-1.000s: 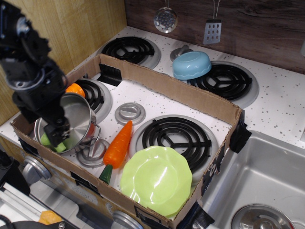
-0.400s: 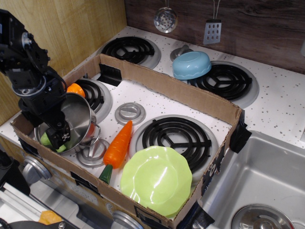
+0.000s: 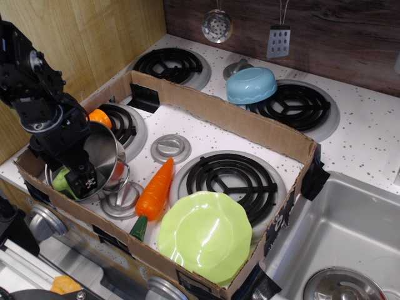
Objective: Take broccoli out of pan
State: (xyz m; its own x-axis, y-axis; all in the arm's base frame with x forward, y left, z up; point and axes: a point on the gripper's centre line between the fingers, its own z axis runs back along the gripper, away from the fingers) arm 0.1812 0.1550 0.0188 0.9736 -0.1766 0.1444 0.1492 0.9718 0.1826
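The pan [image 3: 106, 150] is a shiny steel pot at the left end of the cardboard box, on the front-left burner. The broccoli [image 3: 61, 181] shows as a small light-green lump low inside it, at its left side. My black gripper [image 3: 80, 181] reaches down into the pan right beside the broccoli, and its fingers hide most of it. I cannot see whether the jaws are around the broccoli or how wide they stand.
The pan sits in a cardboard box [image 3: 219, 115] on the stove. An orange carrot [image 3: 155, 189] and a lime-green plate [image 3: 205, 234] lie right of it. A silver disc [image 3: 170, 148], an orange ball [image 3: 99, 117], a light-blue bowl [image 3: 251, 85] and a sink [image 3: 350, 237] are nearby.
My gripper has shifted slightly down and right inside the pan, closer over the broccoli. The pan and other objects have not moved.
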